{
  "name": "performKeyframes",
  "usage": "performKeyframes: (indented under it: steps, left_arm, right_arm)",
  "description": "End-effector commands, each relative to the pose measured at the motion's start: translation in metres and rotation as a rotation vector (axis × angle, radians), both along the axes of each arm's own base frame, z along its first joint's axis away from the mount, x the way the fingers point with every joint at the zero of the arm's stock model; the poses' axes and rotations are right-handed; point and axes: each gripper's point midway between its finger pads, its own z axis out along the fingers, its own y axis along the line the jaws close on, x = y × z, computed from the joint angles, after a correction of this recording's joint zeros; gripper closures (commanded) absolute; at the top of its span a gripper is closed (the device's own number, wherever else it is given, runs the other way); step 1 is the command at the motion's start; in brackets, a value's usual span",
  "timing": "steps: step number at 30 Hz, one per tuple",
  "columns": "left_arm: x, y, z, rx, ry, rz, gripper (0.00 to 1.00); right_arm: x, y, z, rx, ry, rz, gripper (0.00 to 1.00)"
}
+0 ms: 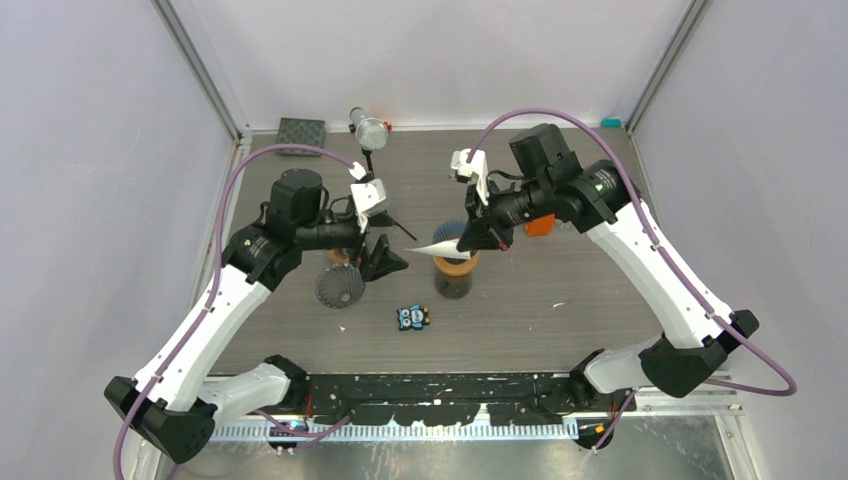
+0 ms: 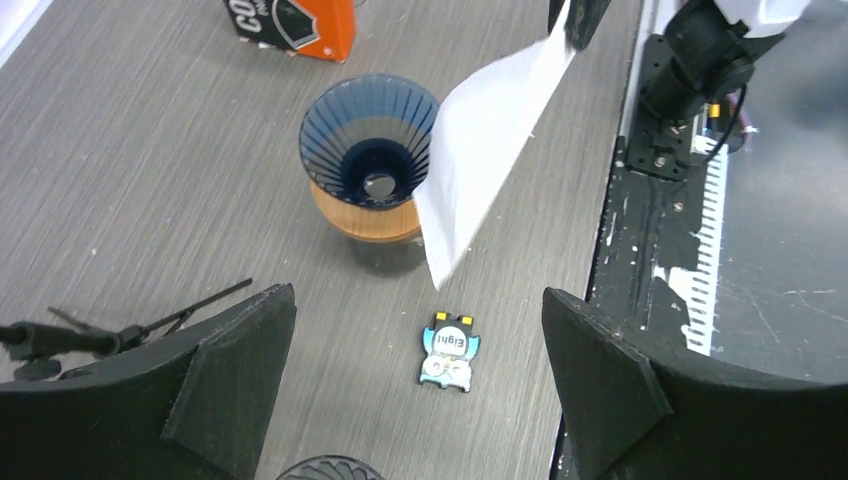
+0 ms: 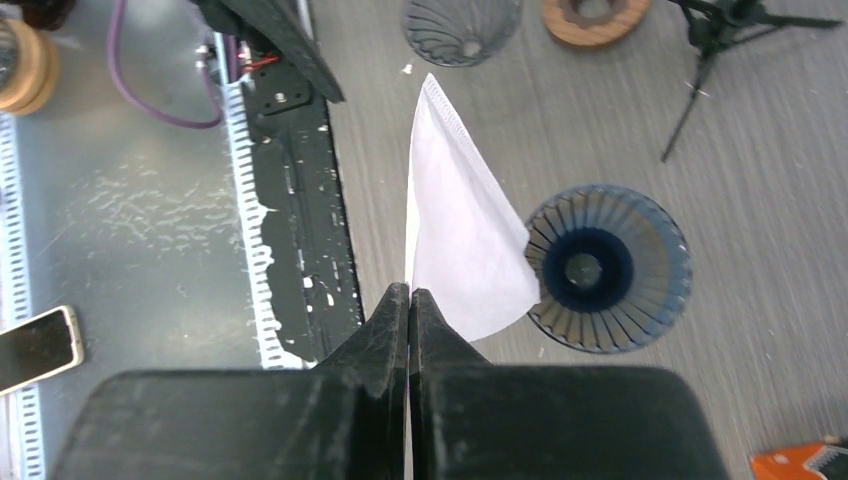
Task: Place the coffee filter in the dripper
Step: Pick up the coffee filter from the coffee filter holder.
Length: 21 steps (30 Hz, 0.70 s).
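The white paper coffee filter (image 3: pixel 455 240) is pinched flat in my shut right gripper (image 3: pixel 410 292) and hangs in the air beside the blue ribbed dripper (image 3: pixel 608 268). In the top view the filter (image 1: pixel 436 247) pokes left from the right gripper (image 1: pixel 470 238), just above the dripper (image 1: pixel 455 262) on its wooden collar and dark base. The left wrist view shows the filter (image 2: pixel 490 140) overlapping the dripper's (image 2: pixel 370 150) right rim. My left gripper (image 1: pixel 385 258) is open and empty, left of the dripper.
A second dark dripper (image 1: pixel 339 286) stands to the left with a wooden ring (image 3: pixel 596 20) near it. A small blue owl tag (image 1: pixel 412 317) lies in front. An orange box (image 1: pixel 540 224), a small black tripod (image 3: pixel 730 30) and a microphone (image 1: pixel 370 130) are around.
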Motion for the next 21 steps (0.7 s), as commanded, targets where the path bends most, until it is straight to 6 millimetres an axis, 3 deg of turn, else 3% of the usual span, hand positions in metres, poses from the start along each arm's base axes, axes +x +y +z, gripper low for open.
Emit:
performKeyframes:
  steps: [1, 10, 21]
  left_arm:
    - [-0.012, -0.012, 0.031, -0.091, -0.068, -0.12, 0.07]
    - [-0.031, -0.022, 0.027, -0.135, -0.022, -0.251, 0.39]
    - [-0.029, -0.027, 0.012, -0.146, 0.002, -0.263, 0.39]
  right_arm:
    - [-0.016, 0.016, 0.013, 0.072, -0.001, 0.11, 0.99]
    - [-0.016, 0.018, 0.017, 0.08, -0.017, 0.111, 1.0]
    - [-0.018, 0.019, 0.021, 0.09, -0.019, 0.114, 0.99]
